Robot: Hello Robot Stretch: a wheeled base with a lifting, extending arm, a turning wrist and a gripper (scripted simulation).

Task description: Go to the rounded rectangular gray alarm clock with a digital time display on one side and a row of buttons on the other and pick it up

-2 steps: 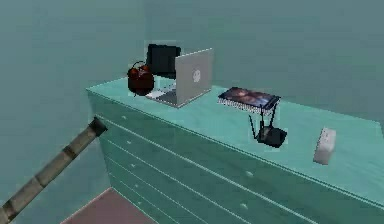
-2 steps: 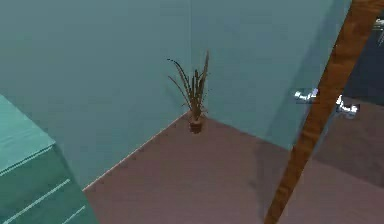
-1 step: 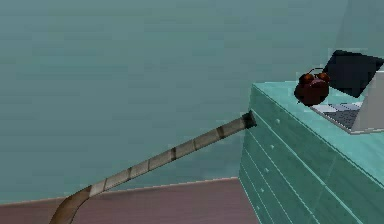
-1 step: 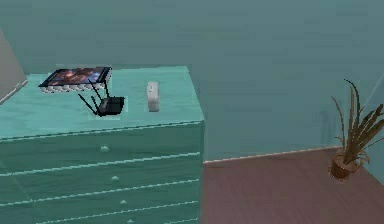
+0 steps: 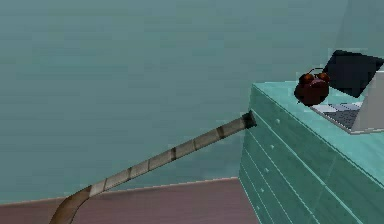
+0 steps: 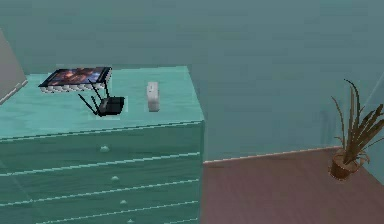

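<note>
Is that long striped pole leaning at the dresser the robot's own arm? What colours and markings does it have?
No, the pole is a thing of the room, not part of the robot. It is long, tan and slightly curved, with thin dark bands, its narrow end at the teal dresser.

Soft, even, rather dim light, dresser top (image 6: 176,106) brighter than its drawer front (image 6: 100,166), wall (image 6: 280,60) flatly lit

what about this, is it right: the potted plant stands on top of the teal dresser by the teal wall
No. The arm side view shows the potted plant standing on the floor, apart from the teal dresser, not on top of it, by the teal wall.
</note>
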